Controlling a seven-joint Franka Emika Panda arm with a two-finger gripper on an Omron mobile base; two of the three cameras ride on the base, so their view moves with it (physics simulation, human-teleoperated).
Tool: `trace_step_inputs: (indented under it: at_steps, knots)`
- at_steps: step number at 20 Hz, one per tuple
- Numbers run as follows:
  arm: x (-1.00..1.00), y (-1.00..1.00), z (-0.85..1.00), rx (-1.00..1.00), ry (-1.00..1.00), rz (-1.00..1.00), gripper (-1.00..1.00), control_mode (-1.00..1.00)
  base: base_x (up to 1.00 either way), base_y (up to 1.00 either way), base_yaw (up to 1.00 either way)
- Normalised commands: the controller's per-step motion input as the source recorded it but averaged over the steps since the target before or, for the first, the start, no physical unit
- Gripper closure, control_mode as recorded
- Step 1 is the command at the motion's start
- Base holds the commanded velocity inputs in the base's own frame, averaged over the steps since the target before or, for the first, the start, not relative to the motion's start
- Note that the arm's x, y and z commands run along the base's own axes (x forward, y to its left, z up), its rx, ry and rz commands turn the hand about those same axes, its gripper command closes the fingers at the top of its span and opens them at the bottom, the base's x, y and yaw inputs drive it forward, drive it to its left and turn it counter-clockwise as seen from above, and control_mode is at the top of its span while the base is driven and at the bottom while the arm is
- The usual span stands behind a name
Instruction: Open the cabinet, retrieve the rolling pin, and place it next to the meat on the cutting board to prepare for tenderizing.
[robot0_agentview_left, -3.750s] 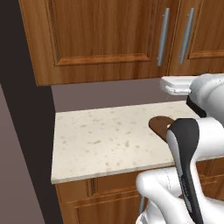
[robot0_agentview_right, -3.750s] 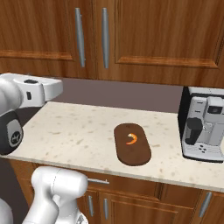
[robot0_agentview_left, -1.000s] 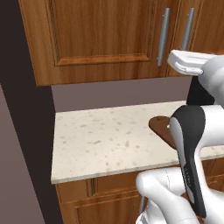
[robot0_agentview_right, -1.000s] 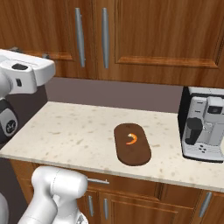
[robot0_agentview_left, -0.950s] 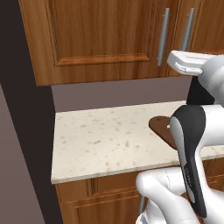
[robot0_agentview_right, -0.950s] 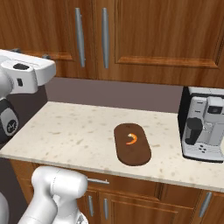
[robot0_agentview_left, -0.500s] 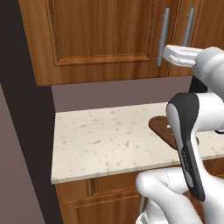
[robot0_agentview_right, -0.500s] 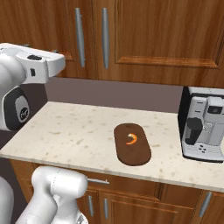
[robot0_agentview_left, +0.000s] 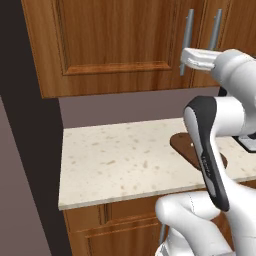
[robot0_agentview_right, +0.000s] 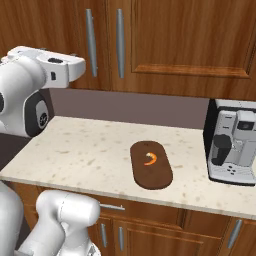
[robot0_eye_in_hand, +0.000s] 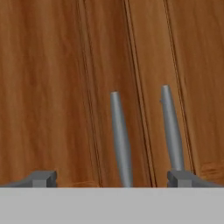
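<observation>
The white arm's two-finger gripper (robot0_eye_in_hand: 111, 178) was raised in front of the large reddish-brown upper wall cabinet (robot0_agentview_right: 190, 45), its jaws spread fully wide and empty, with nothing between the two dark fingertips (robot0_eye_in_hand: 41, 178). In the hand view two long silver bar handles sat ahead of it: one (robot0_eye_in_hand: 120, 138) lay between the fingertips, slightly off centre, and the other (robot0_eye_in_hand: 171, 129) lay almost in line with the opposite fingertip.

The main risk was a wrong or glancing grip. With the two bars so close together, a straight advance could have bumped a finger against the second handle, or the jaws could have closed on the bar of the narrower neighbouring door. A pull before the fingers sat fully around the bar could also have slipped off.

Both doors looked closed, so the rolling pin was hidden and its place could not be told. The handles ran vertically, long axes up and down the doors. On the speckled countertop (robot0_agentview_right: 90, 155), the dark brown oval cutting board (robot0_agentview_right: 150, 167) lay flat, its long axis running from the wall toward the counter's front edge, with the tiny orange curved piece of meat (robot0_agentview_right: 150, 158) on its rear half.
</observation>
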Motion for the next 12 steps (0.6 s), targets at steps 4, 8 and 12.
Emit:
trace_step_inputs:
  at_steps: [4, 8, 12]
  knots:
    - [0.37, 0.00, -0.21, 0.00, 0.02, 0.01, -1.00, -1.00, 0.00, 0.00, 0.00]
    - [0.44, 0.00, -0.23, 0.00, 0.05, 0.02, -1.00, -1.00, 0.00, 0.00, 0.00]
    - [0.54, -0.05, -0.17, 0.01, 0.06, 0.04, -1.00, -1.00, 0.00, 0.00, 0.00]
